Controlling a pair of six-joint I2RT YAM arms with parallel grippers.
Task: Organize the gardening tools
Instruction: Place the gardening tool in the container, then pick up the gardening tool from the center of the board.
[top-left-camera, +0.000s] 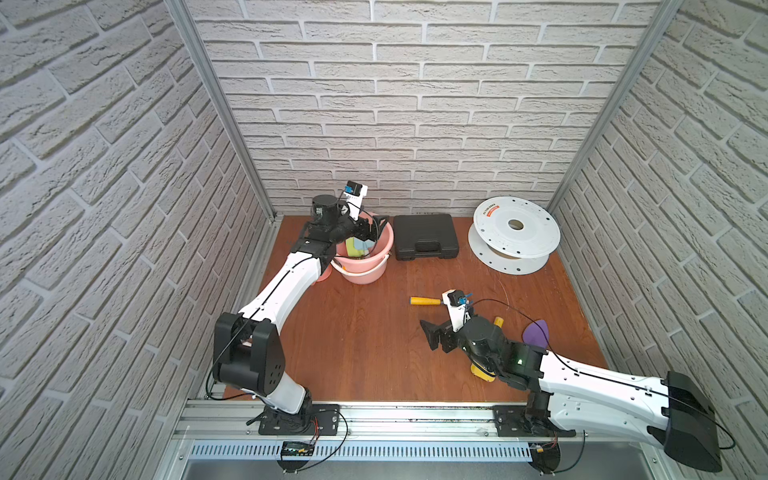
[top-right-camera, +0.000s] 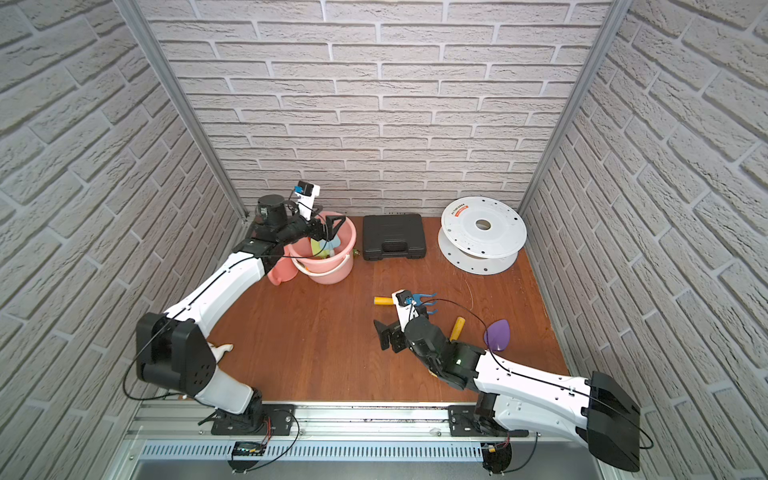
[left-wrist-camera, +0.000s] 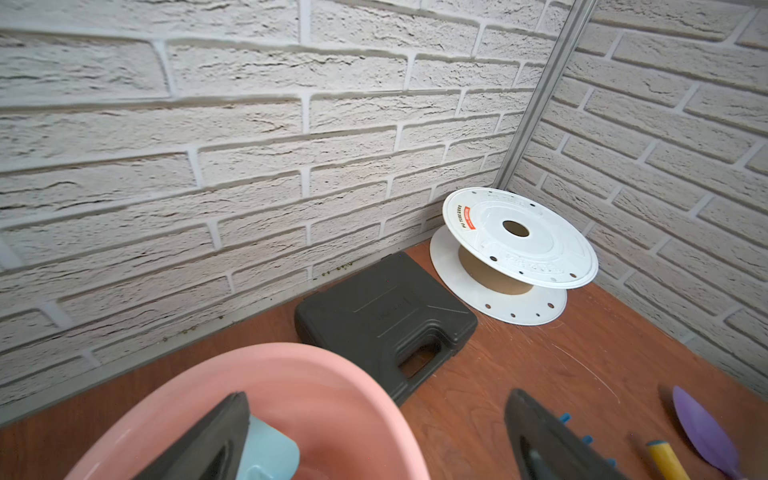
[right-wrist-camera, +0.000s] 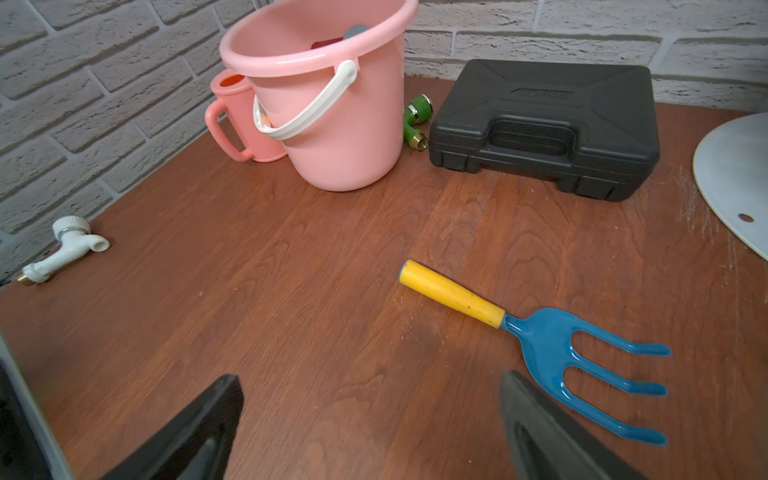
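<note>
Near edge first: right gripper (top-left-camera: 430, 334) hangs low over the table (top-left-camera: 353, 340), right half, jaws spread wide w/ nothing in them. The right wrist view has it pointed toward the rake (right-wrist-camera: 536, 345), which lies flat just past it, yellow handle toward the left edge, blue tines toward the right. My guess is it's lining up on that handle, since a round handle is the easy bit to pinch.

There's a yellow thing (top-left-camera: 482, 371) under the right arm nr the near edge, mostly hidden, can't tell what. The purple trowel (top-left-camera: 536, 332) lies flat closer to the right edge, handle partly behind the arm.

Further back, far-left corner: pink bucket (top-left-camera: 368, 272) upright, white handle folded down. The left gripper (top-left-camera: 376, 228) is over its mouth, fingers (left-wrist-camera: 208, 440) apart and empty. Reads like a drop-off pose imo. A pale blue tool (left-wrist-camera: 270, 444) is inside already. The pink can (right-wrist-camera: 232, 112) stands right beside the bucket on its left-edge side, so that corner looks like the collection spot.

Along the far edge: black case (top-left-camera: 426, 237) next to the bucket, then the white reel (top-left-camera: 515, 232) in the far-right corner. Neither is part of the job afaict. Rake, trowel and the yellow thing are left to go.
</note>
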